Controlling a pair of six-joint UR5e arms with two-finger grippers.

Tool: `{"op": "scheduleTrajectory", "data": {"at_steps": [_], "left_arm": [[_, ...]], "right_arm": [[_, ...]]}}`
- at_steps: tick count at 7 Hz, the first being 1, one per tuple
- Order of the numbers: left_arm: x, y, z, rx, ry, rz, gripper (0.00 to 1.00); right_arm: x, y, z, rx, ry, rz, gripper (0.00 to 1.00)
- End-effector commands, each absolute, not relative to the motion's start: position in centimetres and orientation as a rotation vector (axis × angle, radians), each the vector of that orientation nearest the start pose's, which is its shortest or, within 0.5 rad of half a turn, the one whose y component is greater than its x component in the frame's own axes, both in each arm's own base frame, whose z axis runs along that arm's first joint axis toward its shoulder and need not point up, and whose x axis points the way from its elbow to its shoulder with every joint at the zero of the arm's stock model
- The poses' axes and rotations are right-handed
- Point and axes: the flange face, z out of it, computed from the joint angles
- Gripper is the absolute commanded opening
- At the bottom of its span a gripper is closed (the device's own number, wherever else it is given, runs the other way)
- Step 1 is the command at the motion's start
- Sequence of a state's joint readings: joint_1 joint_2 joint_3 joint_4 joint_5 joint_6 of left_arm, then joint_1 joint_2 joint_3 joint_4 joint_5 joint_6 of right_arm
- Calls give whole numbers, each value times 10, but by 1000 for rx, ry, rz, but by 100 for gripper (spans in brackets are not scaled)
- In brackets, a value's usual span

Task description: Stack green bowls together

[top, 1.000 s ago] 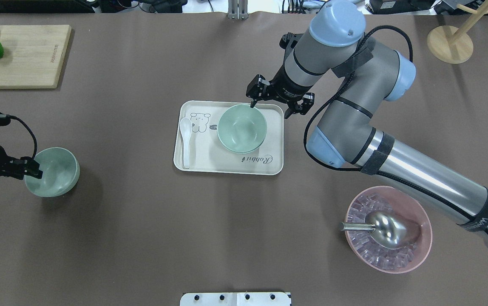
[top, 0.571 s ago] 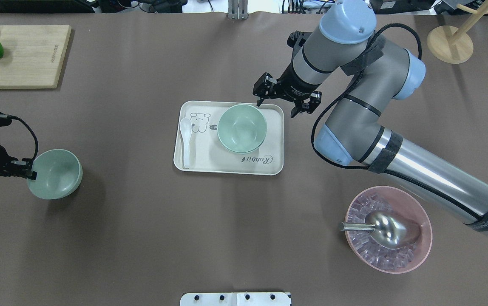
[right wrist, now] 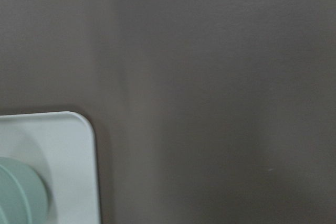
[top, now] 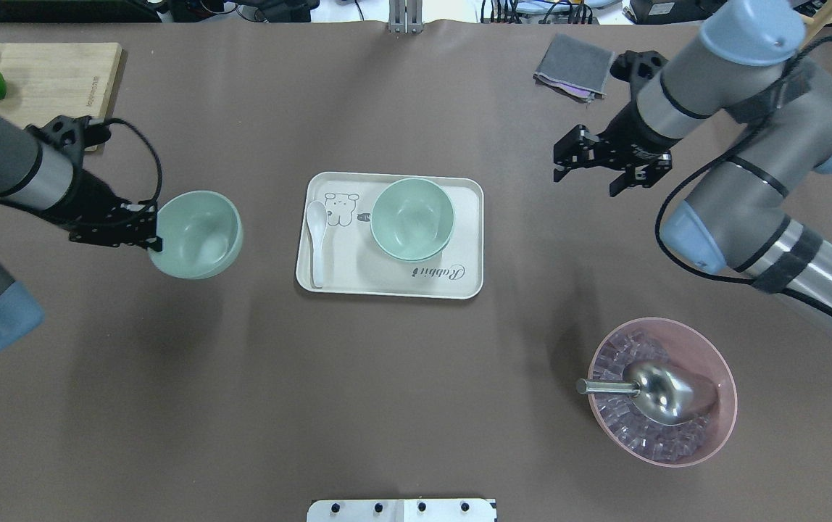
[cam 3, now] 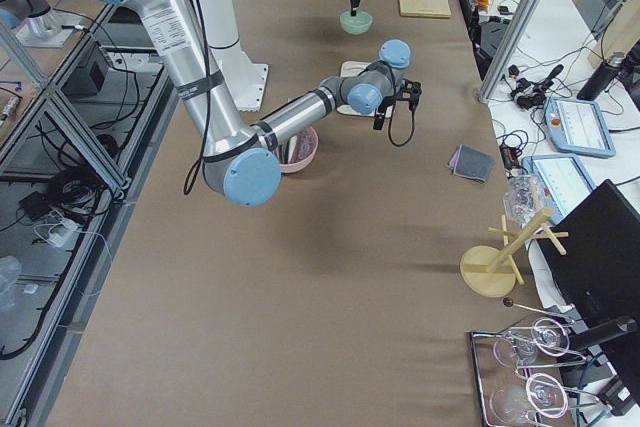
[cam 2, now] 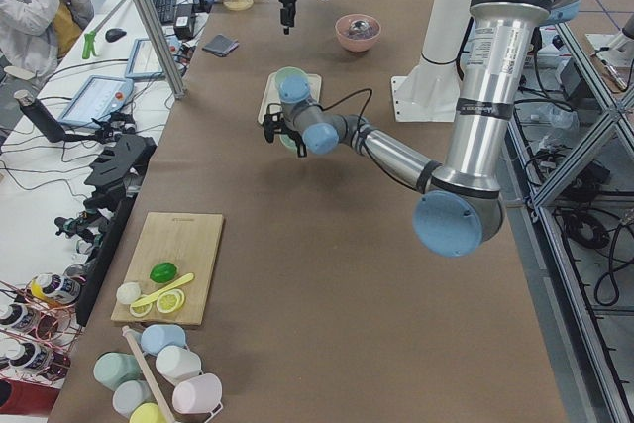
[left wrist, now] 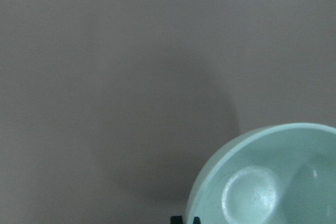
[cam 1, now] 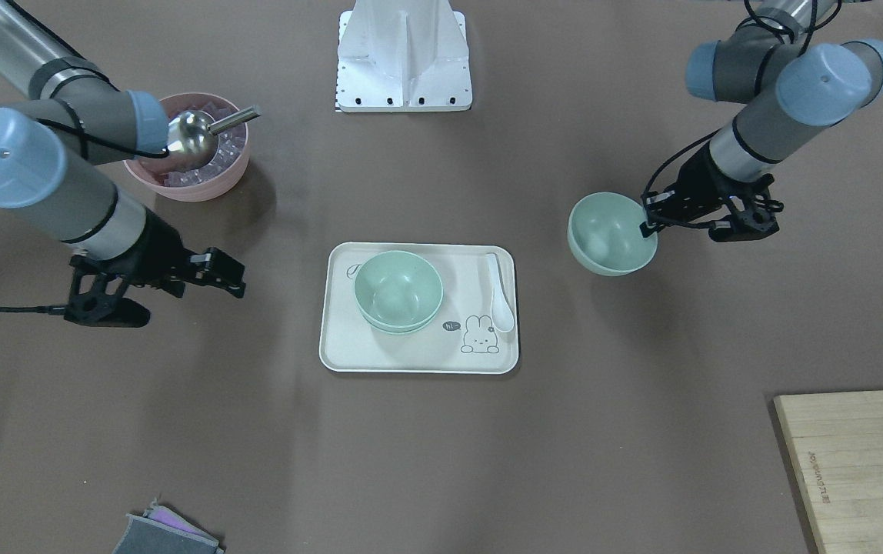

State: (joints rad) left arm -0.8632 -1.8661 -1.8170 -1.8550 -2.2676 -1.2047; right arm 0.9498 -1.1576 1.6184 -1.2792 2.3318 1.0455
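Observation:
My left gripper (top: 156, 236) is shut on the rim of one green bowl (top: 200, 235) and holds it above the table, left of the cream tray (top: 387, 290). That bowl also shows in the front view (cam 1: 609, 235) and fills the lower right of the left wrist view (left wrist: 273, 182). Two more green bowls (top: 412, 219) sit nested in the tray's right half; the front view (cam 1: 398, 291) shows the second rim below the first. My right gripper (top: 585, 181) is open and empty, right of the tray and beyond it.
A white spoon (top: 317, 239) lies in the tray's left part. A pink bowl (top: 728, 377) with ice and a metal scoop stands front right. A cutting board (top: 46, 80) with fruit is far left. A grey cloth (top: 574, 75) lies far right.
My left gripper has lifted its green bowl and carried it right, toward the tray. My right gripper has drawn away from the nested bowls, to the right of the tray.

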Motion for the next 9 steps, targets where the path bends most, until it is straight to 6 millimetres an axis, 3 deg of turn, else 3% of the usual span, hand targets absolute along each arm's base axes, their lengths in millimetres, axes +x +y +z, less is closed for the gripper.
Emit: {"op": "scheduleTrajectory", "data": {"at_steps": [1, 2, 3, 6, 9], "left_arm": [[404, -499, 223, -115, 1044, -242, 0], [458, -499, 196, -97, 1026, -254, 0], [493, -500, 177, -79, 1015, -266, 0], [505, -493, 167, -81, 1024, -246, 0], [526, -511, 166, -72, 1038, -243, 0]], "right_arm": [[-233, -563, 446, -11, -979, 23, 100], [-200, -557, 482, 13, -952, -13, 100], [-177, -553, 502, 37, -938, -44, 100], [-174, -552, 502, 43, -938, -48, 100], [-175, -552, 504, 41, -936, -47, 100]]}}
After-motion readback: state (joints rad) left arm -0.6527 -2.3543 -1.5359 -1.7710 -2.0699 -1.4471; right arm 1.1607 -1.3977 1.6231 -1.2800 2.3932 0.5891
